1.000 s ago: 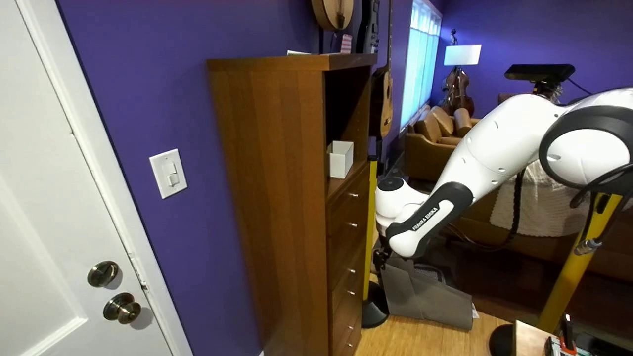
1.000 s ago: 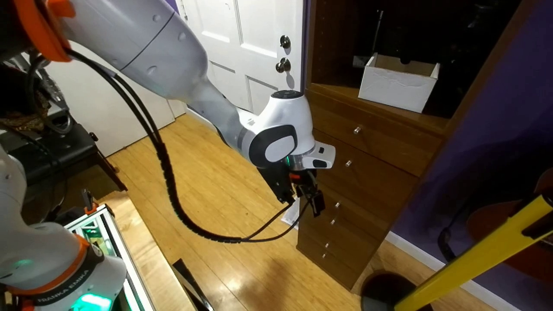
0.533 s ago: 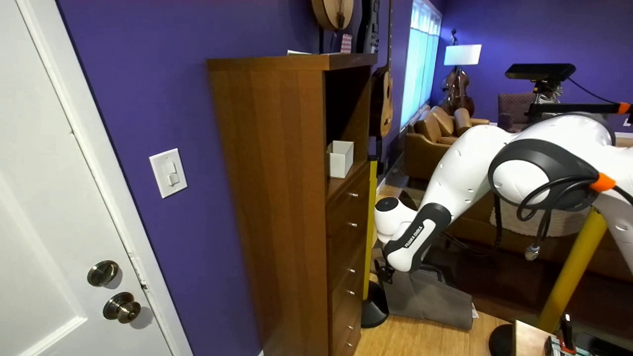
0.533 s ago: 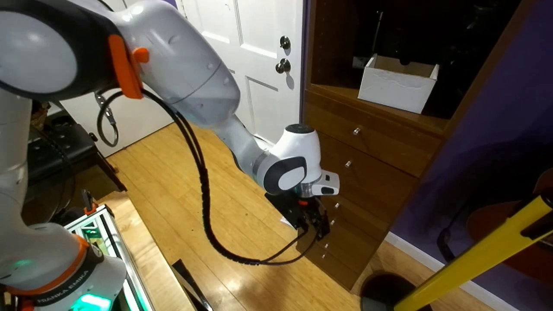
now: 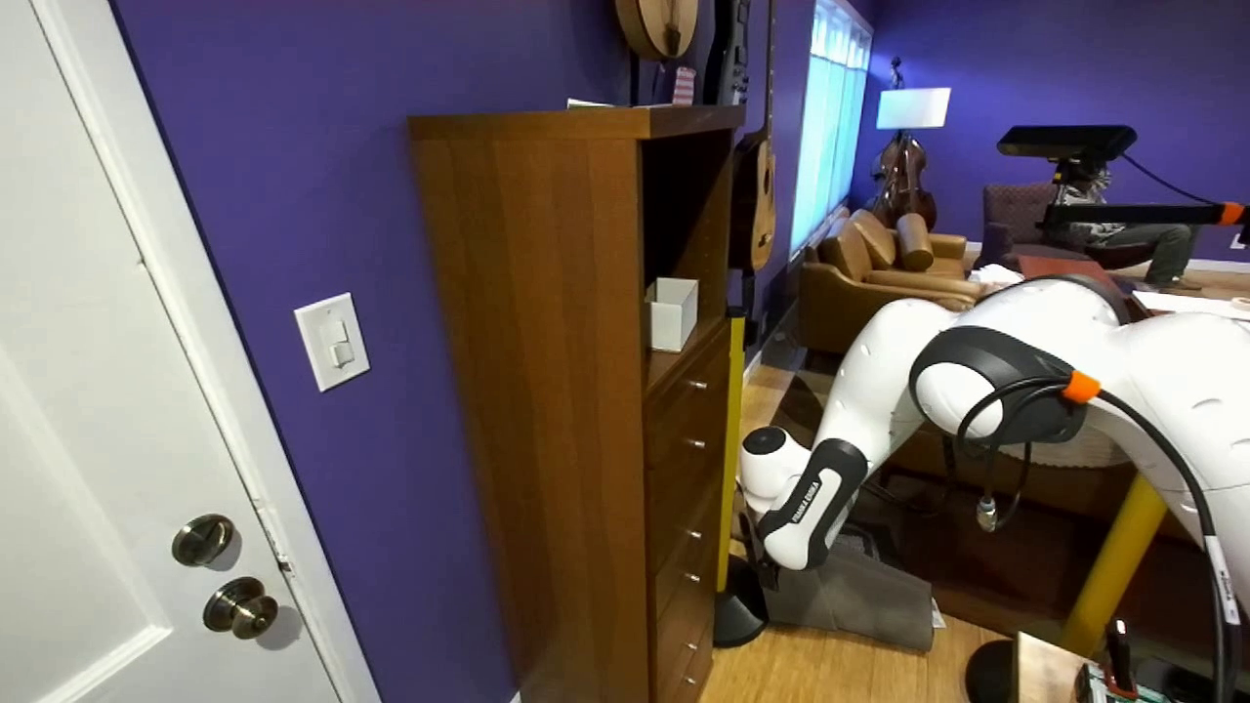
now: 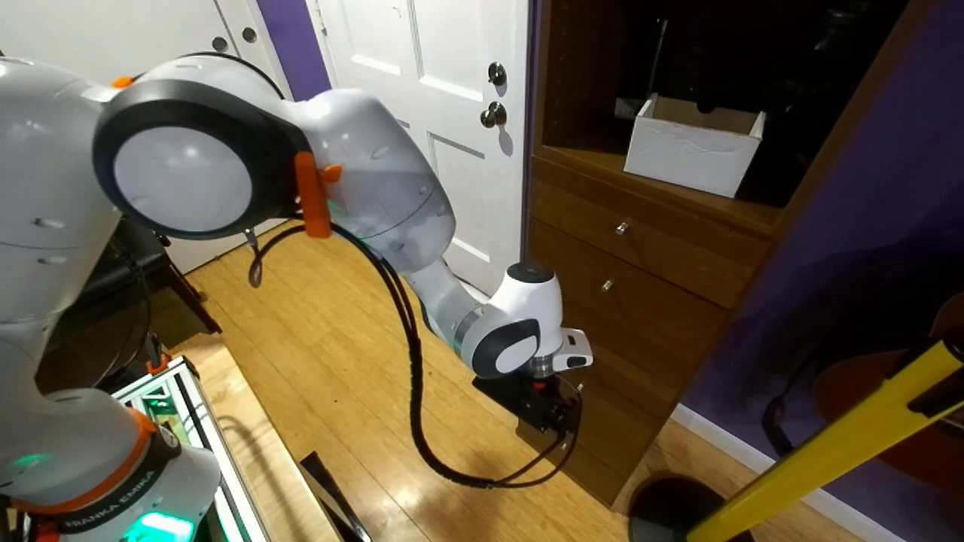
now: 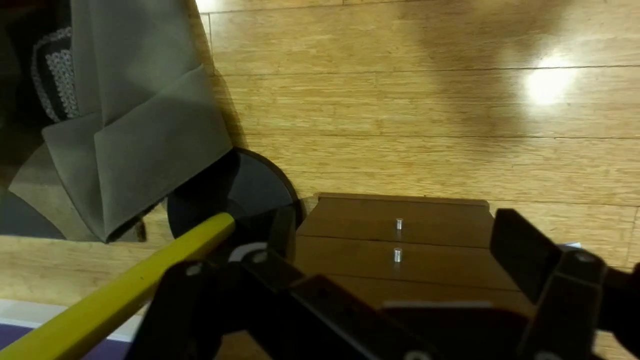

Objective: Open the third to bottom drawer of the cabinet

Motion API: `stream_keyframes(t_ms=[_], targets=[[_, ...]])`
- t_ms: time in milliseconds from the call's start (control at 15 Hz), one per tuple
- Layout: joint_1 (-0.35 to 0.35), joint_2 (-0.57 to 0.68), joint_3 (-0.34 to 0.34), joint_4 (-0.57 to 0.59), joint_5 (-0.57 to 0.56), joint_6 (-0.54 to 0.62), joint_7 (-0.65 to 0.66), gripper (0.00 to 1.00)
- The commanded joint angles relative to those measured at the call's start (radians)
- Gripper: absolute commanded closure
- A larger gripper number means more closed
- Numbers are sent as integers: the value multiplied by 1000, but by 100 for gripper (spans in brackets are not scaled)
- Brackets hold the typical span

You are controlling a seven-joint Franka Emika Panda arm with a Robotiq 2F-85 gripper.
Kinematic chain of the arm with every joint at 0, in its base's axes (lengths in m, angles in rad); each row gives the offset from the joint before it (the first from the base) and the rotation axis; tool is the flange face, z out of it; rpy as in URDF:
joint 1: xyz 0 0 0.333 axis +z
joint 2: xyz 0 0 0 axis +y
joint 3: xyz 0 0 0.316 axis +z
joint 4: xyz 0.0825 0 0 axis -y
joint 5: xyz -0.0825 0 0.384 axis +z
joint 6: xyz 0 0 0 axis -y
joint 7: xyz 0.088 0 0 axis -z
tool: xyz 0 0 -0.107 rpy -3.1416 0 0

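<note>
The brown cabinet [image 5: 547, 391] stands against the purple wall, and its drawers look shut in both exterior views [image 6: 640, 346]. The third-from-bottom drawer's small metal knob [image 5: 692, 578] shows in an exterior view, and beside my wrist in an exterior view [image 6: 580, 387]. In the wrist view the bottom knob [image 7: 399, 223] and the second-from-bottom knob [image 7: 397, 255] show between my fingers; the third is hidden behind the gripper body. My gripper [image 7: 398, 245] is open and empty, pointing down in front of the lower drawers. It also shows in both exterior views [image 5: 767, 574] [image 6: 566, 418].
A yellow pole [image 7: 135, 280] on a round black base [image 7: 260, 180] stands beside the cabinet. A grey cloth-like item [image 5: 859, 596] lies near it. A white box [image 6: 693, 147] sits on the cabinet shelf. A cable [image 6: 418, 421] hangs below my arm.
My arm has reached lower, and the gripper has moved down along the cabinet front to the lower drawers. The cabinet and its drawers have not moved.
</note>
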Motion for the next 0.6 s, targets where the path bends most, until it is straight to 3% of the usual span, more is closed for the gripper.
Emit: stream_keyframes(t_ms=[0, 333, 533], targets=[[-103, 80, 98, 77, 43, 63, -165, 0], [-270, 163, 272, 143, 81, 175, -363, 0], [-323, 207, 325, 199, 82, 123, -428, 0]])
